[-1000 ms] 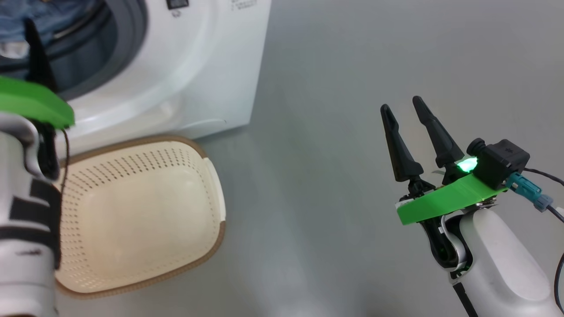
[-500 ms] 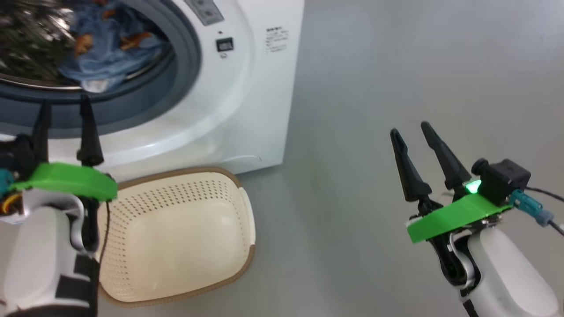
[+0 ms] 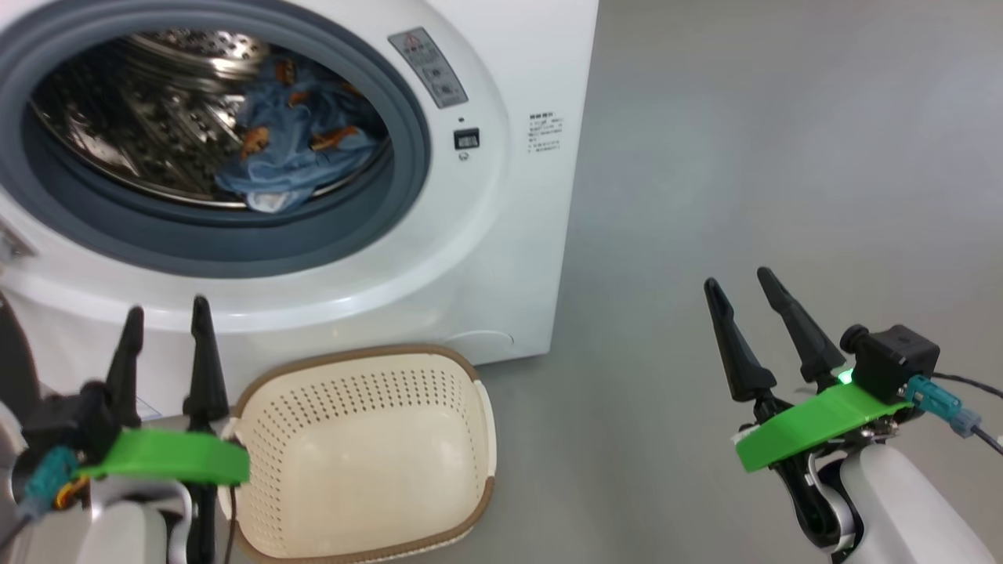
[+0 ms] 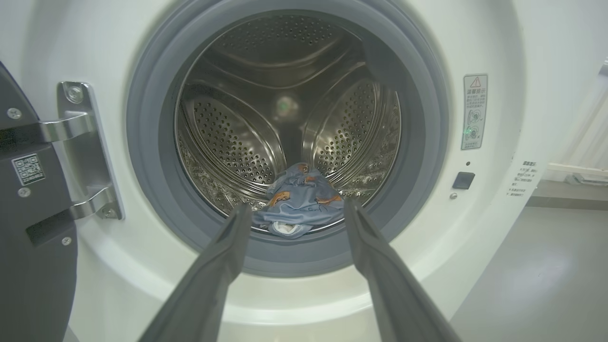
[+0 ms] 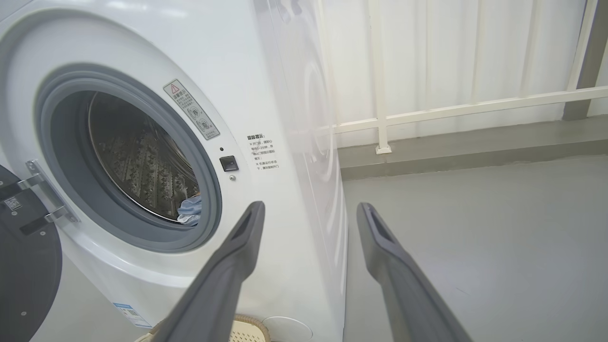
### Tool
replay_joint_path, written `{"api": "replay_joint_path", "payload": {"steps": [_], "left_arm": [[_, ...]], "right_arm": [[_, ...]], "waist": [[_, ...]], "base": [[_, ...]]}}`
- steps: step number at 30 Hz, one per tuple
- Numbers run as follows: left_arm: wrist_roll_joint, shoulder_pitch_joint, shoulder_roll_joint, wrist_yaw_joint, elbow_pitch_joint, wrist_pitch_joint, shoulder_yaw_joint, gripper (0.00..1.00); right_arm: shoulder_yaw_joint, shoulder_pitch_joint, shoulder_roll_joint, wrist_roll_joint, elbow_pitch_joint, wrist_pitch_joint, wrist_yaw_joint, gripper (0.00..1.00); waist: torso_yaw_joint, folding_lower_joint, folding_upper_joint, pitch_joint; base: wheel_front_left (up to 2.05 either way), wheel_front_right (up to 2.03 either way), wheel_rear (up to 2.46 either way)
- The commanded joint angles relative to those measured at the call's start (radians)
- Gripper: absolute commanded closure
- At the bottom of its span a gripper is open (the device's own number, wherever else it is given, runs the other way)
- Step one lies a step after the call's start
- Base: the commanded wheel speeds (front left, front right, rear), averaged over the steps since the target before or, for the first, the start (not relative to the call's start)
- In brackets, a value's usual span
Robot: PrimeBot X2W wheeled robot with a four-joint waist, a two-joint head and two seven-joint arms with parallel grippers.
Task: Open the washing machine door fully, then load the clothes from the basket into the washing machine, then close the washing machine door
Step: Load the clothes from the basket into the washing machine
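Light-blue printed clothes (image 3: 294,153) lie bunched at the bottom front of the steel drum (image 4: 228,137) of the white washing machine (image 3: 509,258), just behind its grey rubber ring (image 3: 235,247). The cream basket (image 3: 368,392) stands empty on the grey floor (image 3: 744,157) against the foot of the machine, below the opening. The black door (image 4: 33,266) hangs swung wide on its steel hinge (image 4: 83,147) at the machine's left. The left gripper (image 3: 168,307) hovers just left of the basket, its jaws spread and holding nothing. The right gripper (image 3: 737,278) hangs well apart over the floor, jaws likewise spread and empty. A second earlier the head camera looked lower and caught only a sliver of the opening. It has since tilted up to take in the whole mouth. The basket was as empty then and the right jaws as wide. Count: one machine, one door, one basket, two grippers, and one heap of clothes whose separate pieces cannot be told.
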Motion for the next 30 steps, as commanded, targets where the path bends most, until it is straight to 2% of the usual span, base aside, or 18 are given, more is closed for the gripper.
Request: {"api": "replay_joint_path", "payload": {"steps": [1, 12, 30], "left_arm": [[0.0, 0.02, 0.015, -0.002, -0.05, -0.006, 0.034, 0.0], [-0.012, 0.184, -0.02, 0.019, -0.2, -0.006, 0.036, 0.0], [-0.03, 0.216, -0.032, 0.034, -0.248, -0.003, 0.023, 0.0]], "right_arm": [[0.018, 0.008, -0.009, 0.006, -0.02, -0.008, 0.006, 0.0], [0.002, 0.049, -0.025, 0.002, -0.027, -0.008, 0.006, 0.0], [-0.012, 0.054, -0.023, -0.012, -0.036, -0.008, 0.006, 0.0]], "waist": [[0.022, 0.0, 0.0, -0.036], [0.037, 0.0, 0.0, -0.079], [0.041, 0.0, 0.0, -0.068]], "base": [[0.0, 0.0, 0.0], [0.0, 0.0, 0.0], [0.0, 0.0, 0.0]]}}
